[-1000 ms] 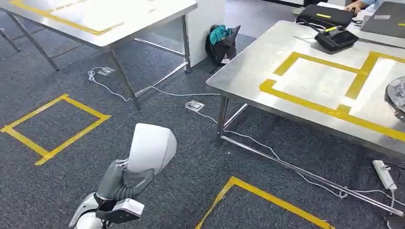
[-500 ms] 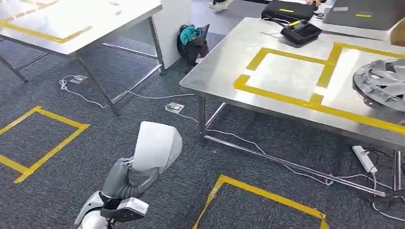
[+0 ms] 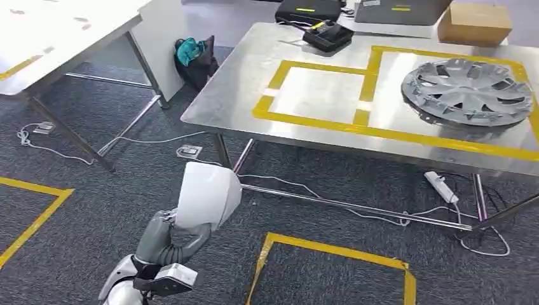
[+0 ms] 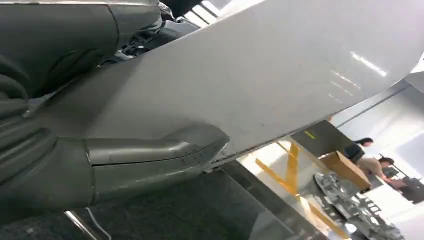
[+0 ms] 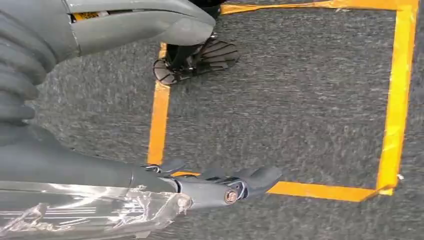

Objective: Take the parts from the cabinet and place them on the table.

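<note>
Part: a smooth, glossy white shell, rounded at its corners, held by the left robot hand low in the head view, above the grey carpet. Its long axis runs upward from the hand, leaning a little to the robot's right, with the broad end uppermost. The grey fingers close on the narrower lower end. In the left wrist view the white surface crosses the picture with the thick grey thumb pressed against its edge; the darker fingers show at the upper left, on its other side. The part's far side cannot be seen.

The right robot hand hangs over the carpet with nothing in it, fingers loosely extended, above a yellow tape square.

Ahead stands the steel bench, marked with yellow tape. A grey wheel cover lies on it.
</note>
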Robot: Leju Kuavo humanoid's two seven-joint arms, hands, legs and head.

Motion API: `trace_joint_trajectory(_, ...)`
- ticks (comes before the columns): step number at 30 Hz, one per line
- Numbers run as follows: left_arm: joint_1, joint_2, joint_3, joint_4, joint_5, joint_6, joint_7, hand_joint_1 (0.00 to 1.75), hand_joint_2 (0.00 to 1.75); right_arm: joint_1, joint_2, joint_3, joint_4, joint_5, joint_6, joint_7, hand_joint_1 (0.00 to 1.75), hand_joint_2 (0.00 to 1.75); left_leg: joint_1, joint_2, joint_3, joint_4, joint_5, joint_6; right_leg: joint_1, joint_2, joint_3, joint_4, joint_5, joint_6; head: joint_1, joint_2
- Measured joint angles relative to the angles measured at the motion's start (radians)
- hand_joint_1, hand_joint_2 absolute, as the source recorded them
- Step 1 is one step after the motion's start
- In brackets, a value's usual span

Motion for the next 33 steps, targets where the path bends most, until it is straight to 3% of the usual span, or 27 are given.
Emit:
trace_joint_trajectory(2,0.000,-0.001,0.000,0.000,-0.001,0.000,0.000,1.75,1.75,0.006,0.000,0.000,0.000,0.002,-0.003,-0.001,0.00,1.75,-0.005,0.014,-0.001,-0.003,0.003,0.007,-0.007,0.019,-0.004,-0.010,0.007,0.016,0.000,0.000)
trace_joint_trajectory(3,-0.001,-0.003,-0.001,0.000,-0.001,0.000,0.000,1.75,1.75,0.007,0.000,-0.002,0.000,0.003,-0.007,-0.002,0.00,1.75,0.003,0.025,0.005,-0.014,0.008,0.013,-0.004,0.025,-0.013,-0.009,0.006,0.022,0.000,0.000)
trace_joint_trajectory(4,-0.002,-0.005,-0.001,0.000,-0.001,0.000,0.000,1.75,1.75,0.006,0.000,-0.003,0.000,0.004,-0.013,-0.004,0.00,1.75,0.004,0.039,0.008,-0.018,0.010,0.015,0.002,-0.039,-0.019,0.010,-0.009,0.026,0.002,0.000)
trace_joint_trajectory(5,-0.001,-0.007,-0.002,0.000,-0.001,0.000,0.000,1.75,1.75,0.002,0.000,-0.005,0.000,0.007,-0.021,-0.006,0.00,1.75,0.004,0.051,0.010,-0.018,0.008,0.022,0.004,-0.090,-0.046,0.062,-0.045,0.032,0.013,0.000)
trace_joint_trajectory(6,0.002,-0.006,-0.001,0.000,-0.001,0.001,0.000,1.75,1.75,-0.001,0.000,-0.007,0.000,0.008,-0.025,-0.007,0.00,1.75,0.002,0.065,0.011,-0.018,0.006,0.024,0.001,-0.112,-0.083,0.137,-0.084,0.037,0.016,0.000)
trace_joint_trajectory(7,0.004,-0.005,0.000,0.000,-0.001,0.001,0.000,1.75,1.75,-0.005,0.000,-0.008,0.000,0.009,-0.032,-0.009,0.00,1.75,0.001,0.080,0.011,-0.017,0.005,0.025,-0.002,-0.120,-0.124,0.218,-0.119,0.040,0.015,0.000)
trace_joint_trajectory(8,0.005,-0.005,0.000,0.000,-0.001,0.001,0.000,1.75,1.75,-0.006,0.000,-0.009,0.000,0.010,-0.041,-0.010,0.00,1.75,0.001,0.094,0.011,-0.017,0.004,0.025,-0.004,-0.123,-0.157,0.284,-0.139,0.045,0.015,0.000)
trace_joint_trajectory(9,0.005,-0.005,0.000,0.000,-0.001,0.001,0.000,1.75,1.75,-0.005,0.000,-0.010,0.002,0.013,-0.050,-0.012,0.00,1.75,0.002,0.107,0.013,-0.017,0.002,0.025,-0.007,-0.124,-0.166,0.302,-0.132,0.048,0.016,0.000)
trace_joint_trajectory(10,0.005,-0.005,0.000,0.000,-0.001,0.002,0.000,1.75,1.75,-0.004,0.000,-0.013,0.003,0.015,-0.058,-0.015,0.00,1.75,0.003,0.118,0.016,-0.017,0.000,0.022,-0.009,-0.126,-0.147,0.267,-0.103,0.051,0.015,0.000)
trace_joint_trajectory(11,0.005,-0.005,0.000,0.000,-0.001,0.002,0.000,1.75,1.75,-0.004,0.000,-0.016,0.003,0.016,-0.066,-0.016,0.00,1.75,0.006,0.128,0.020,-0.017,-0.003,0.017,-0.011,-0.131,-0.108,0.196,-0.063,0.054,0.016,0.000)
trace_joint_trajectory(12,0.005,-0.005,0.000,0.000,-0.001,0.002,0.000,1.75,1.75,-0.005,0.000,-0.017,0.003,0.019,-0.073,-0.019,0.00,1.75,0.008,0.139,0.027,-0.016,-0.008,0.011,-0.013,-0.151,-0.050,0.093,-0.017,0.057,0.015,0.000)
trace_joint_trajectory(13,0.005,-0.005,0.000,0.000,-0.001,0.002,0.001,1.75,1.75,-0.007,0.000,-0.018,0.004,0.021,-0.078,-0.022,0.00,1.75,0.008,0.146,0.033,-0.015,-0.012,0.004,-0.014,-0.186,-0.007,0.023,0.007,0.061,0.016,0.000)
trace_joint_trajectory(14,0.005,-0.004,0.002,0.000,-0.001,0.003,0.001,1.75,1.75,-0.013,0.005,-0.018,0.009,0.023,-0.080,-0.024,0.00,1.75,-0.002,0.151,0.034,-0.009,-0.020,-0.005,-0.009,-0.209,0.012,-0.001,-0.002,0.057,0.021,0.000)
trace_joint_trajectory(15,0.004,-0.003,0.002,0.000,-0.003,0.004,0.001,1.75,1.75,-0.017,0.003,-0.019,0.010,0.026,-0.085,-0.026,0.00,1.75,-0.004,0.160,0.036,-0.009,-0.021,-0.010,-0.011,-0.186,0.008,0.000,0.001,0.039,0.012,0.000)
trace_joint_trajectory(17,0.003,-0.004,0.002,0.000,-0.008,0.004,0.001,1.75,1.75,-0.018,0.003,-0.024,0.013,0.027,-0.088,-0.029,0.00,1.75,-0.002,0.173,0.043,-0.014,-0.019,-0.016,-0.006,-0.171,-0.001,0.006,-0.002,0.026,0.010,0.000)
trace_joint_trajectory(18,-0.001,-0.003,0.002,0.000,-0.010,0.004,0.001,1.75,1.75,-0.019,0.003,-0.025,0.016,0.029,-0.072,-0.032,0.00,1.75,0.001,0.181,0.046,-0.018,-0.030,-0.027,-0.005,-0.160,0.000,0.004,-0.007,0.013,0.008,0.000)
trace_joint_trajectory(19,-0.010,0.000,0.001,0.000,-0.014,0.003,0.001,1.75,1.75,-0.016,0.003,-0.026,0.019,0.029,-0.057,-0.034,0.00,1.75,0.007,0.149,0.046,-0.008,-0.037,-0.033,-0.010,-0.152,0.003,0.001,-0.004,0.006,0.008,0.000)
trace_joint_trajectory(20,-0.021,0.003,0.000,0.000,-0.016,0.003,0.002,1.75,1.75,-0.018,0.002,-0.027,0.024,0.032,-0.045,-0.036,0.00,1.75,0.007,0.111,0.025,0.034,-0.064,-0.033,-0.010,-0.147,0.004,0.001,-0.006,-0.001,0.004,0.000)
trace_joint_trajectory(21,-0.030,0.006,0.000,0.000,-0.016,0.004,0.002,1.75,1.75,-0.022,0.002,-0.028,0.027,0.033,-0.037,-0.038,0.00,1.75,0.006,0.093,-0.014,0.106,-0.100,-0.032,-0.010,-0.141,0.004,0.001,-0.006,-0.006,0.004,0.000)
trace_joint_trajectory(23,-0.042,0.016,0.001,0.003,-0.016,0.004,0.003,1.75,1.75,-0.027,0.002,-0.029,0.034,0.034,-0.034,-0.038,0.00,1.75,0.004,0.080,-0.109,0.277,-0.159,-0.028,-0.005,-0.124,0.006,0.001,-0.010,-0.012,0.002,0.000)
trace_joint_trajectory(24,-0.044,0.018,0.001,0.004,-0.017,0.003,0.003,1.75,1.75,-0.027,0.001,-0.029,0.037,0.034,-0.034,-0.038,0.00,1.75,0.003,0.079,-0.137,0.313,-0.156,-0.025,-0.003,-0.116,0.009,0.001,-0.012,-0.015,0.002,0.000)
trace_joint_trajectory(26,-0.050,0.020,0.001,0.005,-0.018,0.003,0.003,1.75,1.75,-0.026,-0.001,-0.031,0.041,0.034,-0.034,-0.038,0.00,1.75,0.000,0.078,-0.130,0.260,-0.087,-0.015,-0.001,-0.101,0.019,0.001,-0.018,-0.015,0.002,0.000)
trace_joint_trajectory(28,-0.060,0.021,0.001,0.005,-0.020,0.003,0.004,1.75,1.75,-0.027,-0.002,-0.032,0.046,0.035,-0.029,-0.038,0.00,1.75,-0.006,0.075,-0.061,0.087,0.023,0.004,0.000,-0.090,0.035,0.001,-0.027,-0.010,0.002,0.000)
trace_joint_trajectory(29,-0.065,0.022,0.001,0.005,-0.021,0.004,0.004,1.75,1.75,-0.028,-0.002,-0.032,0.050,0.035,-0.025,-0.038,0.00,1.75,-0.013,0.071,-0.043,0.032,0.035,0.013,0.002,-0.086,0.034,0.002,-0.032,-0.005,0.003,0.000)
trace_joint_trajectory(30,-0.069,0.022,0.000,0.005,-0.021,0.004,0.005,1.75,1.75,-0.030,-0.002,-0.032,0.053,0.035,-0.023,-0.039,0.00,1.75,-0.011,0.072,-0.029,0.002,0.018,0.011,0.006,-0.082,0.034,0.005,-0.038,0.003,0.002,0.000)
trace_joint_trajectory(31,-0.069,0.022,0.000,0.005,-0.023,0.004,0.005,1.75,1.75,-0.029,-0.002,-0.032,0.053,0.036,-0.023,-0.038,0.00,1.75,-0.013,0.072,-0.031,0.004,0.018,0.007,0.003,-0.082,0.034,-0.004,-0.036,0.007,0.005,0.000)
trace_joint_trajectory(33,-0.071,0.022,0.000,0.005,-0.023,0.004,0.005,1.75,1.75,-0.025,-0.003,-0.032,0.056,0.037,-0.023,-0.038,0.00,1.75,-0.013,0.071,-0.025,-0.004,0.013,0.018,0.003,-0.087,0.044,0.002,-0.030,0.023,0.004,0.000)
